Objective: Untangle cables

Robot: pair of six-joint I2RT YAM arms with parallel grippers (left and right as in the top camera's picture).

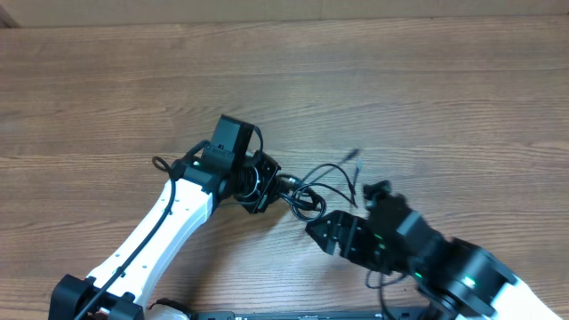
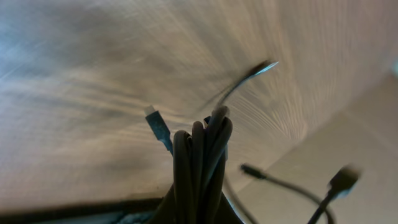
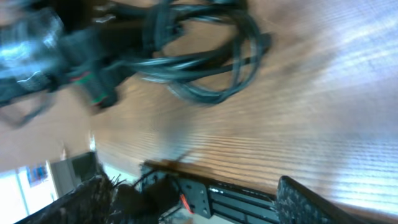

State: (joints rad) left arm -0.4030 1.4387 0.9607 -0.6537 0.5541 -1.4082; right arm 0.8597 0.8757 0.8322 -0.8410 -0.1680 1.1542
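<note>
The cables (image 1: 313, 188) are thin black cords tangled in a loop at mid-table, with one plug end (image 1: 352, 156) sticking up. My left gripper (image 1: 277, 185) is shut on a bunch of the cords. In the left wrist view the bundle (image 2: 199, 162) rises from my jaws (image 2: 199, 216). Loose plugs (image 2: 158, 127) hang around it, one of them silvery (image 2: 265, 66). My right gripper (image 1: 322, 228) is open and empty, just below and right of the tangle. In the right wrist view its fingers (image 3: 193, 185) are wide apart, and the cable loops (image 3: 205, 59) lie beyond them.
The wooden table (image 1: 427, 98) stretches far and to both sides. Its near edge, with a black base rail (image 3: 236, 198), lies close behind the right gripper. The left arm's own thicker cord (image 1: 160, 164) loops beside its wrist.
</note>
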